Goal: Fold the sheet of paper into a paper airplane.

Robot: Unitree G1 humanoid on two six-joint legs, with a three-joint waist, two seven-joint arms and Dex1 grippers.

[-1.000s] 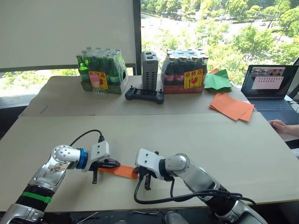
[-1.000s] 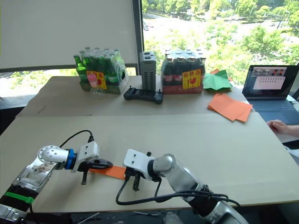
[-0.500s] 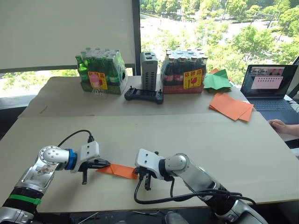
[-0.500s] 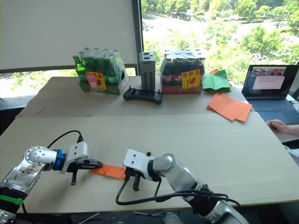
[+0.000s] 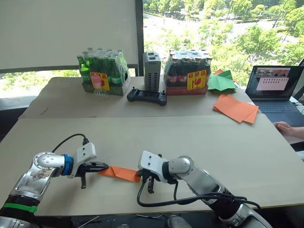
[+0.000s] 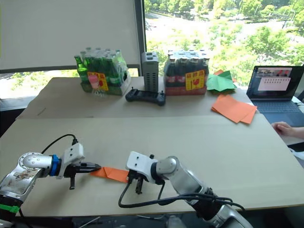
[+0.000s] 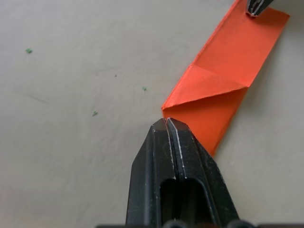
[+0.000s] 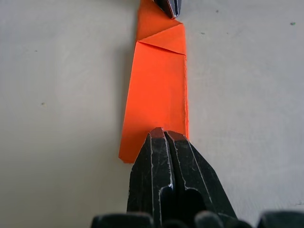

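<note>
The sheet of paper point(image 5: 124, 173) lies flat on the near table as a narrow orange strip, folded in layers with a pointed nose toward my left. My left gripper point(image 5: 105, 167) is shut, its tip at that nose. In the left wrist view the left gripper point(image 7: 166, 122) touches the edge of the paper point(image 7: 223, 80). My right gripper point(image 5: 142, 179) is shut and rests on the strip's blunt end. The right wrist view shows the right gripper point(image 8: 164, 133) set on the end of the paper point(image 8: 159, 90).
On the far table stand a pack of green bottles point(image 5: 102, 71), a grey box point(image 5: 152, 71), a black controller point(image 5: 146, 97) and a pack of dark bottles point(image 5: 187, 71). At the right are a green paper shape point(image 5: 221, 81), a stack of orange sheets point(image 5: 236, 108), a laptop point(image 5: 278, 90) and a person's hand point(image 5: 287, 128).
My left gripper has slid leftward along the paper, from near its middle out to the nose. The right gripper has stayed on the blunt end.
</note>
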